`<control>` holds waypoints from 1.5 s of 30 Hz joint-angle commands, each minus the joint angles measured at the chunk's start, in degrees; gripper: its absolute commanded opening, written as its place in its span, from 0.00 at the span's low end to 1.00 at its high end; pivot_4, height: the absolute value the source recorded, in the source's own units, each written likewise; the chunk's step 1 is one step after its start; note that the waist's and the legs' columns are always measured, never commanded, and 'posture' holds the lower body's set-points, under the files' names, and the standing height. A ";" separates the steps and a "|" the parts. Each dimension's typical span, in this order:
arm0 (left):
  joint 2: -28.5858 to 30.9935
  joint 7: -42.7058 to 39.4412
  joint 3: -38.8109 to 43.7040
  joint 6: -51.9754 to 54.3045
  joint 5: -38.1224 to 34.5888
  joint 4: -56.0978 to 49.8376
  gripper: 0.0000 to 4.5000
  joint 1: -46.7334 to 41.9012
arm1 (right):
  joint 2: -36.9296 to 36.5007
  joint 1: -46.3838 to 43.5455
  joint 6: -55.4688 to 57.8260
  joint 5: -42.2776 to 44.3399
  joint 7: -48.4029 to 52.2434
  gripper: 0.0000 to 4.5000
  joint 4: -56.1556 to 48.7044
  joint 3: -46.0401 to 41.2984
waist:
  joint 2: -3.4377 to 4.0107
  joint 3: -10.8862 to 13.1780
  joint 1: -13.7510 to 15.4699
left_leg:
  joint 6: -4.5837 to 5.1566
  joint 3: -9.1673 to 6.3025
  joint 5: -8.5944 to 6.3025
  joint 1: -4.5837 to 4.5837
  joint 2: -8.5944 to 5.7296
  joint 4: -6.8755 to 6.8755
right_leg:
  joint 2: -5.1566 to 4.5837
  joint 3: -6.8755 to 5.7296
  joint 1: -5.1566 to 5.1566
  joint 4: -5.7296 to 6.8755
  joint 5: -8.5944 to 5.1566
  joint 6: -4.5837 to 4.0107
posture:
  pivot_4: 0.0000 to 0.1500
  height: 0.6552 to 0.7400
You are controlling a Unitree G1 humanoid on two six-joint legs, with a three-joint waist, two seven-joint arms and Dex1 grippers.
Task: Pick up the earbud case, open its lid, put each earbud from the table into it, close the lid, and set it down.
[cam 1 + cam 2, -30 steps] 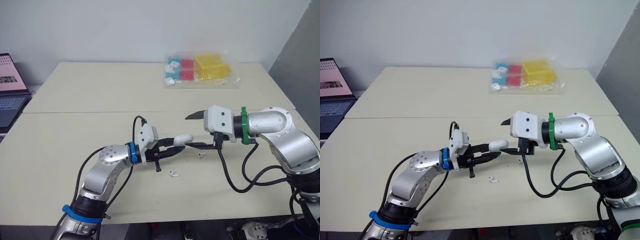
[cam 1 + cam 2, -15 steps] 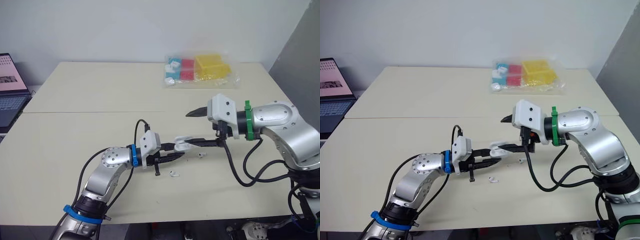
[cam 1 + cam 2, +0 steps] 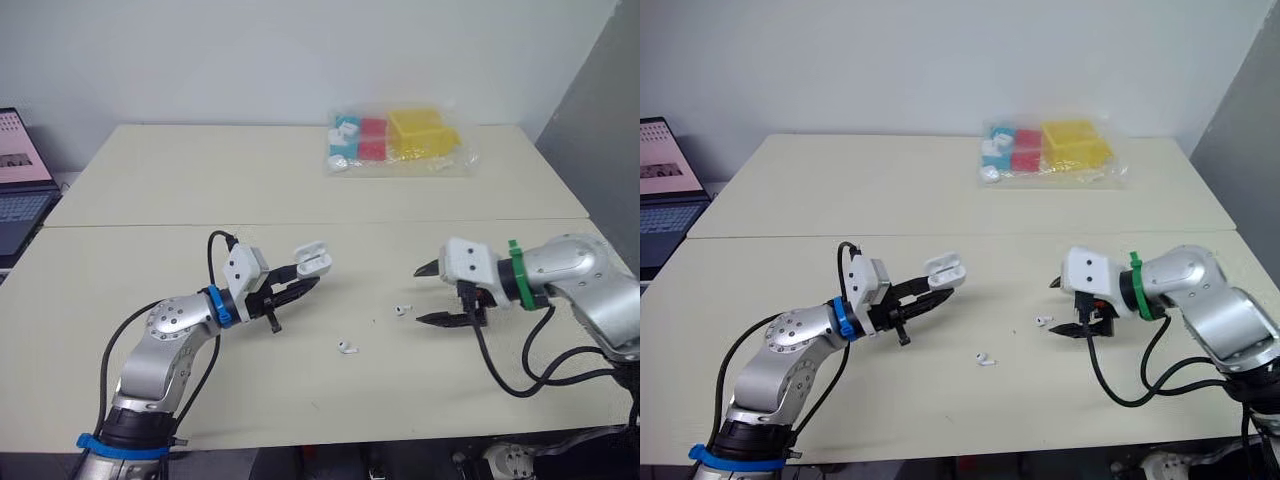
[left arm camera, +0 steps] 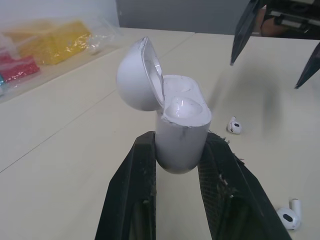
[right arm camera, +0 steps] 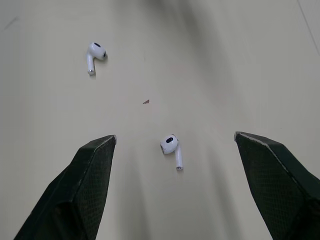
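My left gripper (image 3: 298, 279) is shut on the white earbud case (image 3: 313, 262), held a little above the table with its lid flipped open (image 4: 177, 120). Two white earbuds lie on the table: one (image 3: 401, 310) just off my right gripper's fingertips, the other (image 3: 347, 348) nearer the front edge. My right gripper (image 3: 427, 294) hovers low over the table, open wide, with the nearer earbud (image 5: 171, 148) lying between its fingers and the farther earbud (image 5: 94, 54) beyond it.
A clear bag of coloured blocks (image 3: 398, 140) lies at the far side of the table. A laptop (image 3: 20, 185) stands off the left edge. A seam (image 3: 200, 224) runs across the table between its two halves.
The case lid has gone from closed to open. My left gripper drew back to the left with the case. My right gripper pulled away to the right and dropped toward the nearer earbud.
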 commanded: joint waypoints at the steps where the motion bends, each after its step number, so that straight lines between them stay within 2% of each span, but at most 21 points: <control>1: 0.70 0.30 0.84 -0.03 -0.98 -3.20 0.18 1.04 | 3.44 -2.88 -4.57 -4.64 2.03 0.88 7.20 5.08 | 0.00 0.00 0.01 | 0.00 0.00 0.00 0.06 0.00 0.00 | 0.00 0.04 0.02 0.02 0.00 0.00 | 1.00 1.00; 7: 0.27 1.72 0.68 1.08 -1.42 -4.25 0.18 1.28 | 7.60 -5.75 -8.31 -8.26 4.11 0.88 16.10 7.53 | 0.00 0.02 0.23 | 0.00 0.06 0.00 0.00 -0.02 0.00 | 0.00 -0.01 0.01 0.01 -0.02 -0.03 | 1.00 1.00; 15: 0.44 2.39 0.56 1.60 -1.28 -5.14 0.18 1.56 | 9.86 -6.07 -9.62 -9.55 6.33 0.88 21.78 6.66 | 0.00 0.02 0.27 | 0.00 0.07 0.00 -0.01 -0.02 0.00 | 0.00 -0.03 0.02 0.00 -0.02 -0.03 | 1.00 1.00; 19: 0.37 2.51 0.43 1.74 -1.27 -5.17 0.18 1.40 | 11.68 -5.36 -8.62 -8.92 5.98 0.68 22.34 5.70 | 0.00 0.02 0.19 | 0.00 0.06 0.00 0.00 -0.01 0.00 | 0.01 -0.04 0.02 0.02 -0.02 -0.03 | 1.00 1.00; 26: 0.42 2.37 0.04 1.51 -0.90 -5.02 0.18 1.33 | 12.46 -5.05 -8.90 -10.26 5.76 0.11 23.88 5.55 | 0.00 0.01 0.23 | 0.00 0.06 0.00 0.01 -0.02 0.01 | 0.00 -0.02 0.04 0.02 -0.01 -0.03 | 1.00 1.00; 31: 0.50 2.18 -0.10 1.46 -0.76 -4.81 0.18 1.28 | 11.32 -4.68 -8.39 -10.00 6.68 0.09 21.91 4.95 | 0.00 0.01 0.25 | 0.00 0.06 0.00 0.04 -0.03 0.01 | 0.00 -0.04 0.09 0.01 -0.02 -0.03 | 1.00 1.00; 35: 0.63 2.03 -0.37 1.28 -0.47 -4.96 0.18 1.50 | 5.51 -1.34 -6.65 -8.72 8.69 0.09 13.14 2.76 | 0.00 0.02 0.59 | 0.00 0.05 0.00 0.02 -0.03 -0.01 | -0.01 -0.08 0.09 -0.02 -0.03 -0.04 | 1.00 1.00; 39: 0.47 2.22 -0.59 1.52 -0.54 -5.47 0.18 1.89 | -3.88 6.48 -6.33 -8.50 9.68 0.09 4.44 -1.02 | 0.01 0.03 0.93 | -0.01 0.03 -0.01 -0.07 -0.03 -0.03 | -0.05 -0.10 0.08 -0.17 -0.04 -0.04 | 1.00 1.00; 41: 0.49 2.17 -0.68 1.51 -0.51 -5.56 0.18 1.99 | -6.14 9.01 -6.10 -8.21 9.35 0.09 2.66 -2.38 | 0.00 0.03 0.78 | -0.01 0.04 -0.01 -0.04 -0.04 -0.02 | -0.06 -0.09 0.10 -0.19 -0.03 -0.03 | 1.00 1.00; 45: 0.65 1.69 -1.20 1.21 -0.30 -5.17 0.18 1.81 | -15.03 20.45 -8.20 -9.00 7.86 0.09 1.50 -9.75 | 0.01 0.04 0.81 | -0.01 0.06 -0.01 0.05 -0.05 -0.04 | -0.07 -0.14 0.16 -0.13 -0.05 -0.06 | 1.00 1.00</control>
